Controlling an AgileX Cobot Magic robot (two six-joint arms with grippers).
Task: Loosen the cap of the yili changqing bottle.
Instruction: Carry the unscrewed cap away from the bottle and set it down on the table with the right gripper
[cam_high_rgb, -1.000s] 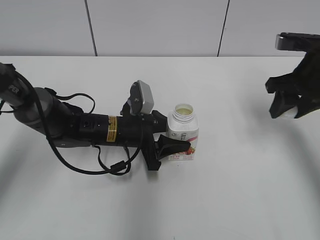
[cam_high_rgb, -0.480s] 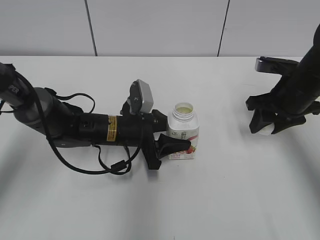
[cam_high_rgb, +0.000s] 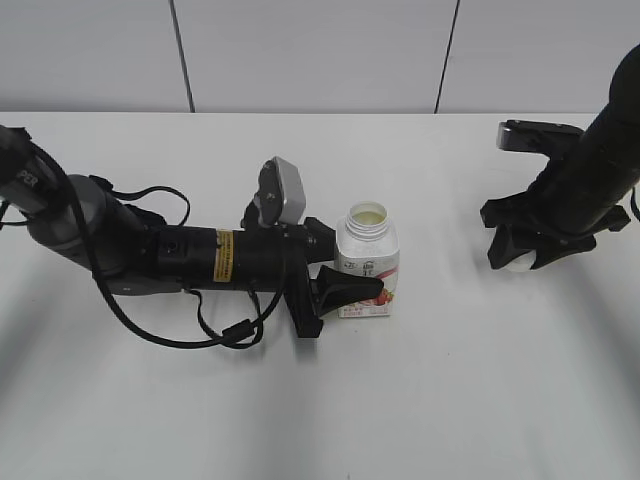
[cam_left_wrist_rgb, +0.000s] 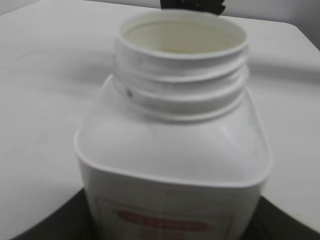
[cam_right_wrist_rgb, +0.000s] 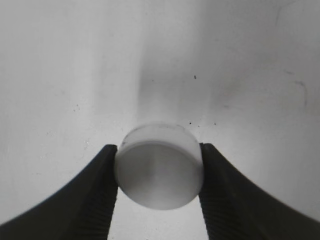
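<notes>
White counter (cam_high_rgb: 200, 400) throughout. Left pincer (cam_high_rgb: 350, 290) lies low along the counter, closed on the lower body of the yili changqing bottle (cam_high_rgb: 367, 262), which stands upright near centre — neck open, threads bare in the left wrist view, pale contents visible inside. Cap is off, so loosening looks complete, and more. Far to the right, well apart from the bottle, the right pincer (cam_high_rgb: 522, 255) holds the cap (cam_right_wrist_rgb: 159, 166) between both black fingers (cam_right_wrist_rgb: 95, 187), gripped across its rim, close above the counter; contact with the surface cannot be confirmed. Handling judgement: cap is light, rigid plastic with a smooth side wall — likely slippery, best taken across the full diameter as shown. Bottle walls probably thin and squeezable; with no cap on, a hard squeeze risks spilling, so hold low on the labelled flat sides.
</notes>
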